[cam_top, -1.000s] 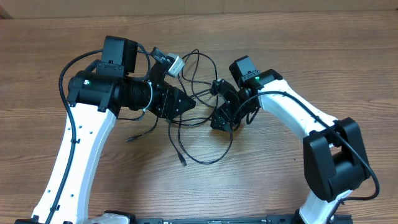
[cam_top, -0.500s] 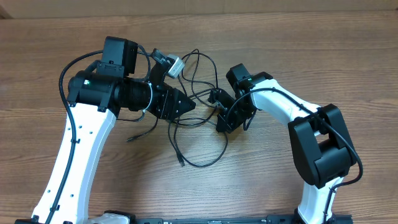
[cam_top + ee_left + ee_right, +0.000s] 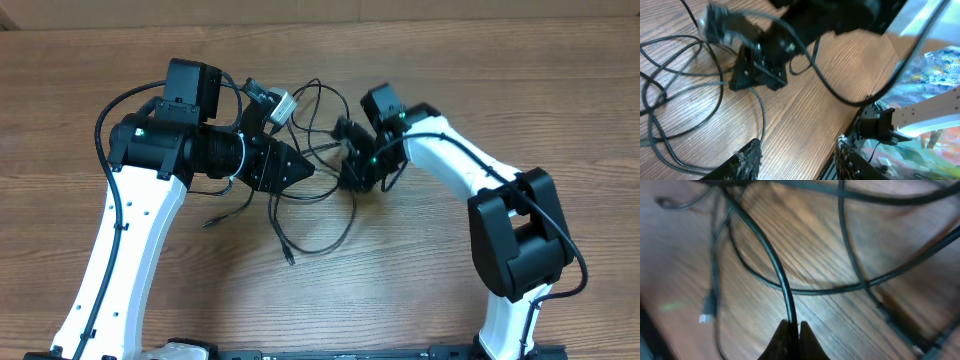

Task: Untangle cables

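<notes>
The cables (image 3: 773, 255) lie tangled on the surface (image 3: 500, 90) between two tools. The right tool (image 3: 792, 326) is pinched closed on one strand. The left tool (image 3: 797, 162) is about half open, holding nothing, with the tangle just ahead. I cannot tell how many separate cords there are.

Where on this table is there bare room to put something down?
Bare wood: the table's far right corner beyond the right arm, and the front middle between both arms. Crowded: the centre, where the cables spread between left gripper and right gripper.
</notes>
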`<state>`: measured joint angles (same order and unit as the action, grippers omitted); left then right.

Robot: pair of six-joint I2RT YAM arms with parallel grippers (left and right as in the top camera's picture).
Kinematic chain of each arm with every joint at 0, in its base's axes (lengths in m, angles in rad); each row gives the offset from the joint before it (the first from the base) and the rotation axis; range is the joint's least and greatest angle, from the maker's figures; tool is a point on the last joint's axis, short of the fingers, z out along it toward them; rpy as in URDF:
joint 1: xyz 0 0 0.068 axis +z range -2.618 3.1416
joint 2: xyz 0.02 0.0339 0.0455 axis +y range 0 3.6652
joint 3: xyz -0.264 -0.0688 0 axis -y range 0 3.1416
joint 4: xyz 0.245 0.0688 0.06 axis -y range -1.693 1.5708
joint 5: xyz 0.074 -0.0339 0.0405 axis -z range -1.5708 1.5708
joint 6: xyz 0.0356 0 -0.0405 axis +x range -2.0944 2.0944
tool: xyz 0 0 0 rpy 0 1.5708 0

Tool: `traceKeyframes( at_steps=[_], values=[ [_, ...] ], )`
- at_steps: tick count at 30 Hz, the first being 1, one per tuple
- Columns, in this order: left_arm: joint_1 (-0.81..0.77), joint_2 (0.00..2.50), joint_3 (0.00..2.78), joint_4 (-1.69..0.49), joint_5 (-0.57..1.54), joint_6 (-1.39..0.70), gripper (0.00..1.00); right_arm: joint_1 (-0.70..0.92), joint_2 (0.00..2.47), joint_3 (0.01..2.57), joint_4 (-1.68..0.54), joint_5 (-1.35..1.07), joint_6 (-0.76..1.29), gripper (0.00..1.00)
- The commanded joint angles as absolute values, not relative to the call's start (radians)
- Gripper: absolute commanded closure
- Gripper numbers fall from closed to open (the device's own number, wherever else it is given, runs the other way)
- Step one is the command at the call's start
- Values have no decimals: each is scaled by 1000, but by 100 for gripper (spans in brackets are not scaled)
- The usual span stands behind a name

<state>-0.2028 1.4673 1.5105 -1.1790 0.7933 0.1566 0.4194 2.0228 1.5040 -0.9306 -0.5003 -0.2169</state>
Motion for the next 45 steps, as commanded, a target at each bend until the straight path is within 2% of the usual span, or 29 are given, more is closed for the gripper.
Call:
traceKeyframes(
  at_steps=[1,8,13,30,37,45],
  values=[
    [-202,1462,1505,-1177,805,153,52,412,2012,1641,-984,-517,-179,96],
    [-202,1462,1505,-1178,806,153,52,412,1962,1847,-1132,-501,-175,96],
    [-202,1462,1505,-1178,805,153,52,412,1883,1917,-1143,-374,-92,96],
    [-202,1464,1505,-1162,750,153,51,412,1694,2101,-978,-347,86,96],
    [-202,1464,1505,-1168,713,154,51,409,1691,2102,-929,-120,162,96],
    [-203,1465,1505,-1152,697,154,51,408,1685,2104,-891,-161,295,96]
  ],
)
